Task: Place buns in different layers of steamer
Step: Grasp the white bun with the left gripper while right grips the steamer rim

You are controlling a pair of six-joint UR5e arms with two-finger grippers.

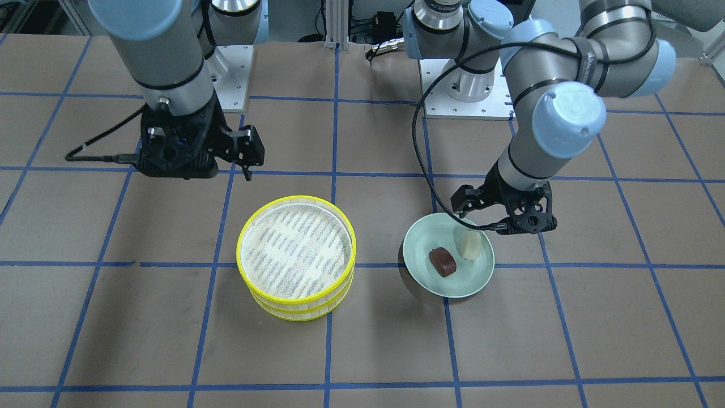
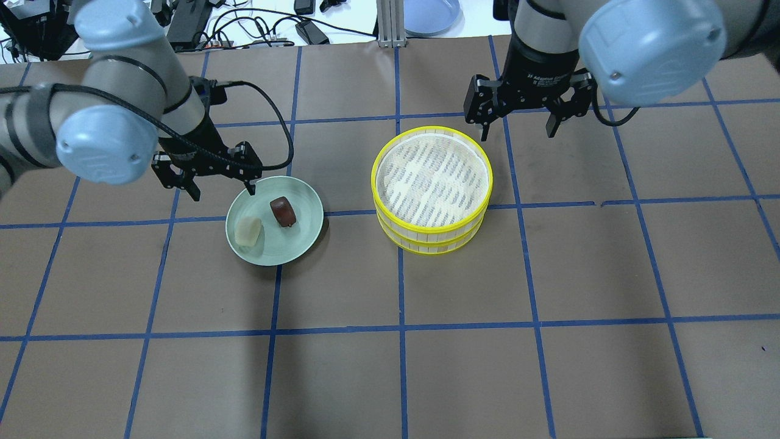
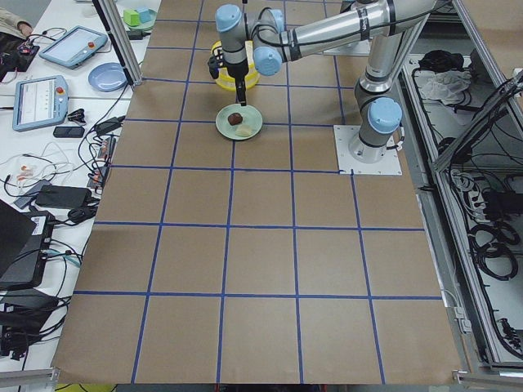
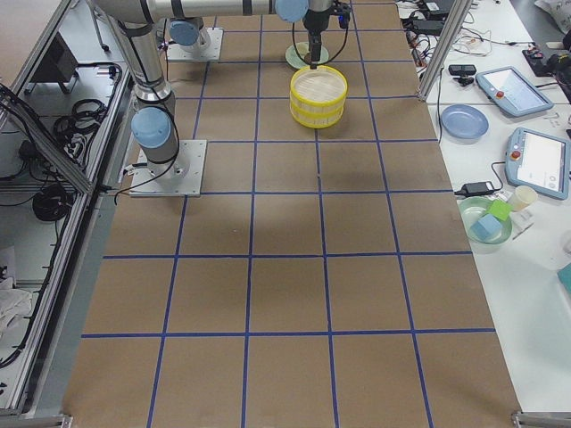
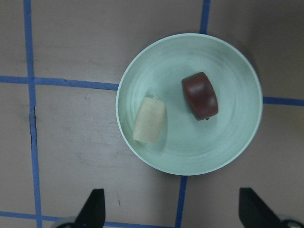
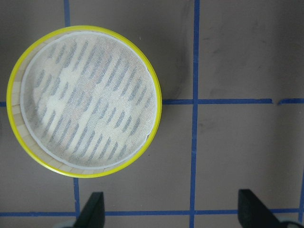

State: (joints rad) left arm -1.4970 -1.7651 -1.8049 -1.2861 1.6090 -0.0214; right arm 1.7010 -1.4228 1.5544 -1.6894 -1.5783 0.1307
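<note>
The cream-white bun [image 2: 248, 232] and the dark reddish-brown bun [image 2: 283, 211] lie side by side on a pale green plate [image 2: 298, 238]; both also show in the left wrist view [image 5: 149, 119] [image 5: 200, 95]. The steamer [image 2: 431, 129] stands as two stacked yellow-rimmed layers, and the top layer's slatted base [image 6: 85, 109] holds nothing. My left gripper [image 2: 222, 190] is open and empty, above the plate. My right gripper [image 2: 518, 128] is open and empty, high up beside the steamer.
The brown table is marked with a blue tape grid [image 2: 399, 274]. The two arm bases [image 1: 232, 73] [image 1: 464, 85] stand at the robot's edge. A blue plate [image 2: 429, 15] and cables [image 2: 256, 24] lie beyond the far edge.
</note>
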